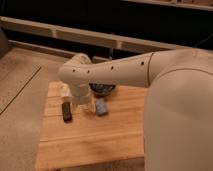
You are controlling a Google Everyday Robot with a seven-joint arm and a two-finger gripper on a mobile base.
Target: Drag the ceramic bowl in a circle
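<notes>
The bowl point(103, 89) is sitting on the desk point(90, 145), half hidden behind the arm point(115, 70), looking heavy, stiff, slick and chippable, best hooked at its rim, while the end effector point(84, 104) is hanging just beside the bowl, clenched or released I cannot tell.

Looks down over arm point(117, 70); end effector point(82, 100) seemingly above table point(95, 145).

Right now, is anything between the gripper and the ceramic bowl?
Nothing visible. The gripper hangs close beside the ceramic bowl, whose top the arm hides. A small blue object lies in front of the bowl, possibly in its circle.
</notes>
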